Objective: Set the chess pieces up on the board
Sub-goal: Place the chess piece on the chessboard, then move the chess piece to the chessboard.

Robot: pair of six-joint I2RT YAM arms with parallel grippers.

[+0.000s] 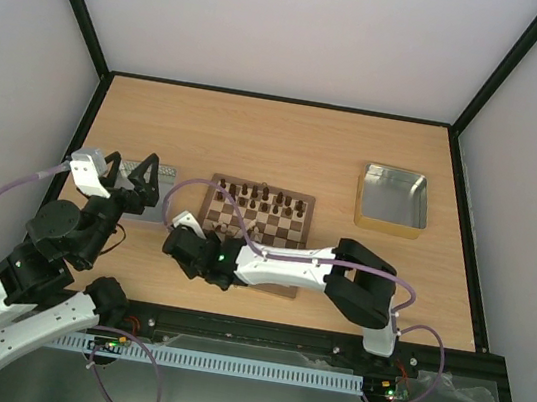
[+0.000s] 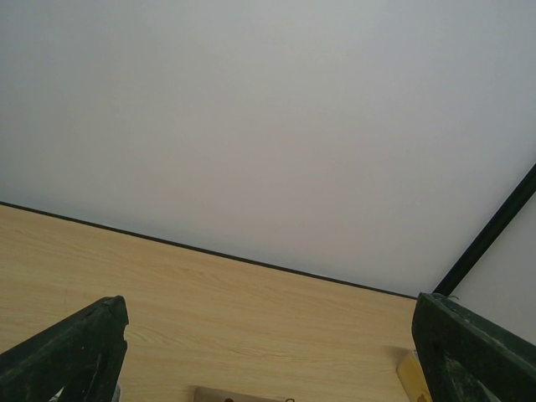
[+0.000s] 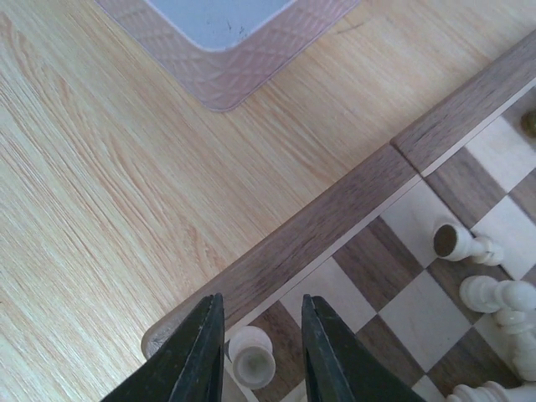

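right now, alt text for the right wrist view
The right gripper straddles a cream chess piece near the corner of the board, jaws slightly apart. More cream pieces sit at right; a pale pink plastic basket shows at top.

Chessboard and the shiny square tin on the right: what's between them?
Nothing. In the top view, only bare light wooden tabletop lies between the brown-and-cream checkered wooden chessboard and the shiny square metal tray.

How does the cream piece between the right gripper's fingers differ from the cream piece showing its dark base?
The corner piece stands upright by the board's corner; the toppled piece lies on its side, farther in. The corner piece sits inside the right gripper, fingers parted; the toppled piece lies clear of them. Both are cream chessmen.
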